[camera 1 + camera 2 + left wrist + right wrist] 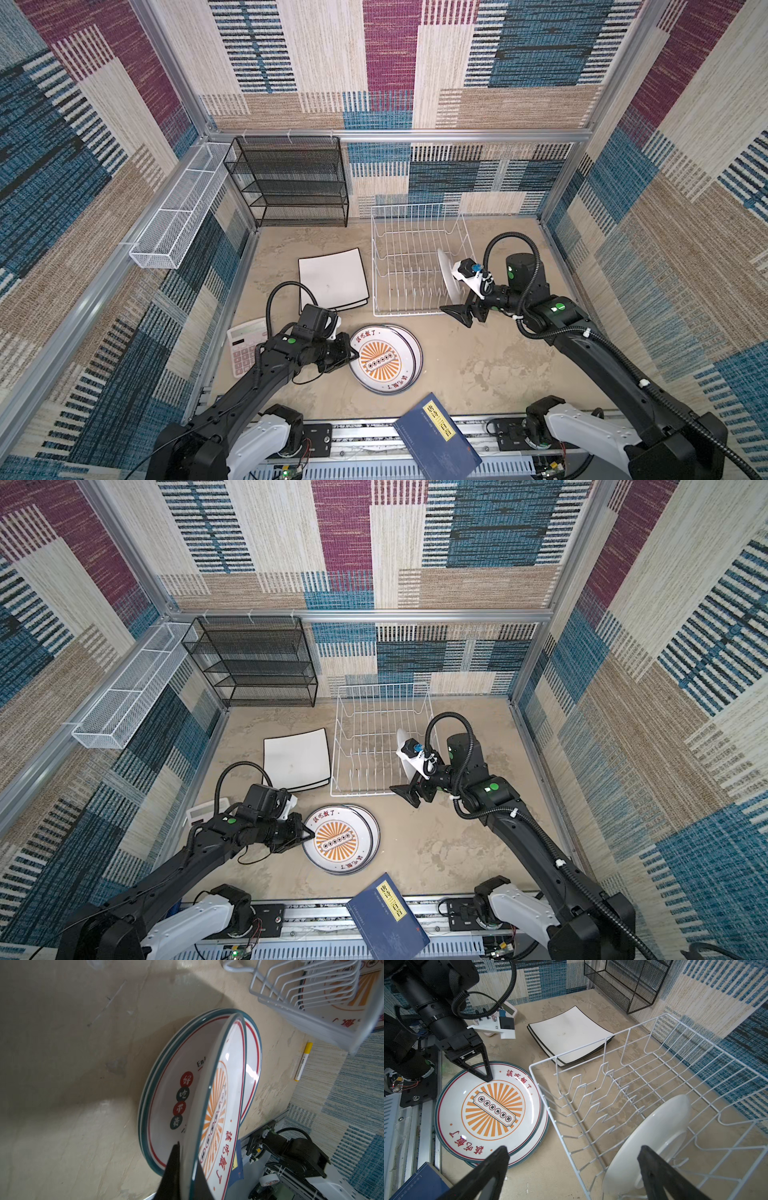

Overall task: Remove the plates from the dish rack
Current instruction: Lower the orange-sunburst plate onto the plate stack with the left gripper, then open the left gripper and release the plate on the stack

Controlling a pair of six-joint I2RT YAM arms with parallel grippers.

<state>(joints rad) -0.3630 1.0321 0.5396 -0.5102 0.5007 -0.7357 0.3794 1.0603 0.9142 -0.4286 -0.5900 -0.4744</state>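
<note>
Top views, rack: the dish rack (409, 266) is sitting at the back middle of the worktop (478, 365), holding a single white plate (449, 276) that's standing on edge at its right end.
Top views, plates out: two square plates (332, 278) are lying stacked just left of the rack; the round plates (417, 357) are lying piled in front of it.
Top views, left arm: the left end effector (355, 356) is pinching the rim of the orange sunburst plate (376, 360) on top of that pile.
Left wrist: the fingers (172, 1172) are clamping shut on the sunburst plate's rim — it's tilting up off the red-lettered plate (176, 1095) beneath, its far edge meeting the pile.
Right wrist: the right end effector (573, 1148) is hanging wide open, gripping nothing — one finger outside the rack's front wall, the other in front of the white plate's back; can't tell if it's touching.
</note>
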